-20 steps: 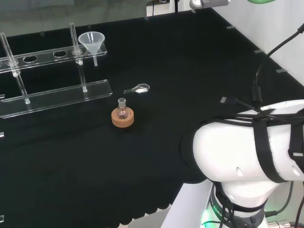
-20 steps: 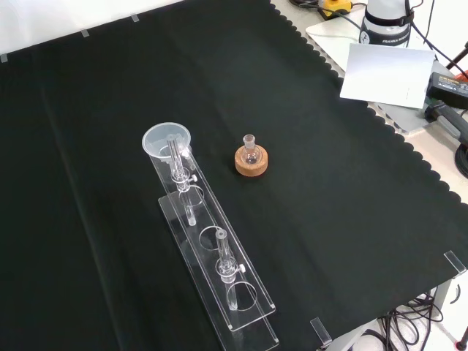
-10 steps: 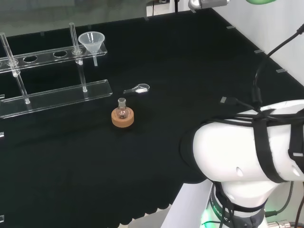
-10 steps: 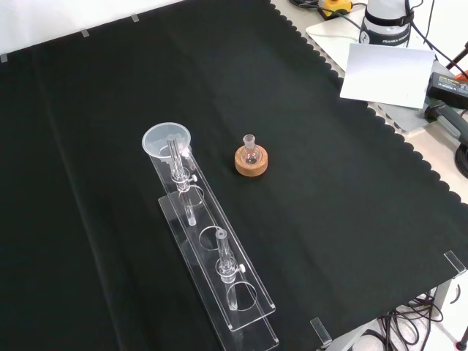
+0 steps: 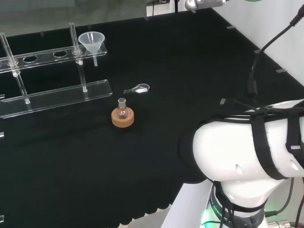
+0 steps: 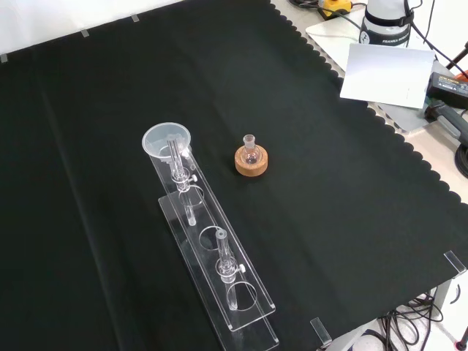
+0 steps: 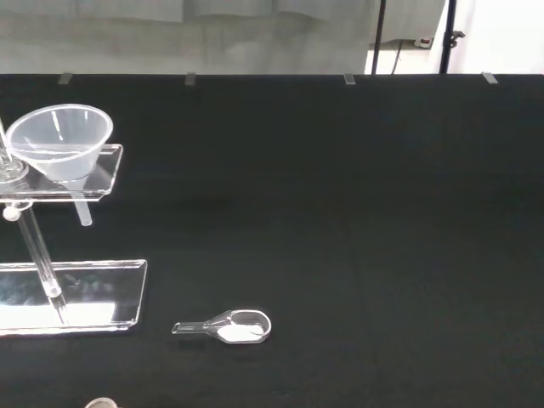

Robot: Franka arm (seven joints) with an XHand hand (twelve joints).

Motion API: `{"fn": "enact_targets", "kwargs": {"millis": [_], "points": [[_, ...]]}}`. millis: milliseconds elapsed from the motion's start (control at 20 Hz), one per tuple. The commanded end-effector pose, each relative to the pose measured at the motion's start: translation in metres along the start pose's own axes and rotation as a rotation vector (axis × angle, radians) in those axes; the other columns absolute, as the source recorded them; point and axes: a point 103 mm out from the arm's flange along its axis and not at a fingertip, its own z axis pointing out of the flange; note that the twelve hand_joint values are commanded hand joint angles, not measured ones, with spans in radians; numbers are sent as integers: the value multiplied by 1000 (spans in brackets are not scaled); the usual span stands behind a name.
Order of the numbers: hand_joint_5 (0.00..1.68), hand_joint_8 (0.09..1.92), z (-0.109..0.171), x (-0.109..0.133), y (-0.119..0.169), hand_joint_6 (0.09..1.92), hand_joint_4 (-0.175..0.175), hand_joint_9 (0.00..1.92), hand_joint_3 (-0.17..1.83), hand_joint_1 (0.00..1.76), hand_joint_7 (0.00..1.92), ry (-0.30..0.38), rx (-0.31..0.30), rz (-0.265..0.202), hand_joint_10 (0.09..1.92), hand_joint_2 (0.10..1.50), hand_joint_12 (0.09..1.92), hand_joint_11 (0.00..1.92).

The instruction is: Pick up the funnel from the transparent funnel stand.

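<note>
Funnel seated in its clear stand; we cannot tell how the hand is set.

We log the funnel [image 5: 91, 41] upright in the end hole of the transparent funnel stand [image 5: 52, 90], at the stand's right end in the head view. Right of the stand's base lies a small clear scoop [image 7: 226, 325], empty. Nearer than the scoop, a little flask [image 5: 122, 109] stands on a cork ring [image 5: 123, 118], apart from the stand.

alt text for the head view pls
A clear funnel sits in the end hole of a transparent stand at the far left of a black cloth. Nearer, a small flask rests on a cork ring, with a scoop beside it.
</note>
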Motion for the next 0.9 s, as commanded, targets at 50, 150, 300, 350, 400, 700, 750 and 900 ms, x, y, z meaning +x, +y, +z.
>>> {"fn": "enact_targets", "kwargs": {"millis": [50, 150, 300, 350, 400, 700, 750, 900], "points": [[100, 222, 8, -3, 24, 87, 60, 85, 480, 0, 9, -13, 18, 25, 586, 1121, 1302, 0], [103, 229, 16, 0, 39, 87, 59, 87, 474, 0, 8, -18, 23, 5, 585, 1123, 1309, 0], [103, 234, 24, -4, 68, 87, 59, 89, 465, 0, 9, -2, 56, 5, 585, 1114, 1312, 0], [101, 235, 28, -6, 80, 87, 58, 89, 460, 0, 8, 8, 66, 1, 586, 1108, 1312, 0], [100, 236, 31, -7, 92, 87, 57, 89, 457, 0, 8, 18, 73, -4, 586, 1104, 1311, 0], [98, 261, 47, 9, 147, 87, 52, 98, 418, 52, 25, 40, 81, -61, 597, 1072, 1306, 0], [98, 269, 51, 15, 155, 87, 51, 103, 409, 73, 33, 37, 92, -72, 602, 1064, 1306, 0], [113, 335, 63, 31, 175, 87, 41, 113, 373, 123, 38, 16, 122, -104, 641, 1048, 1324, 0]]}}
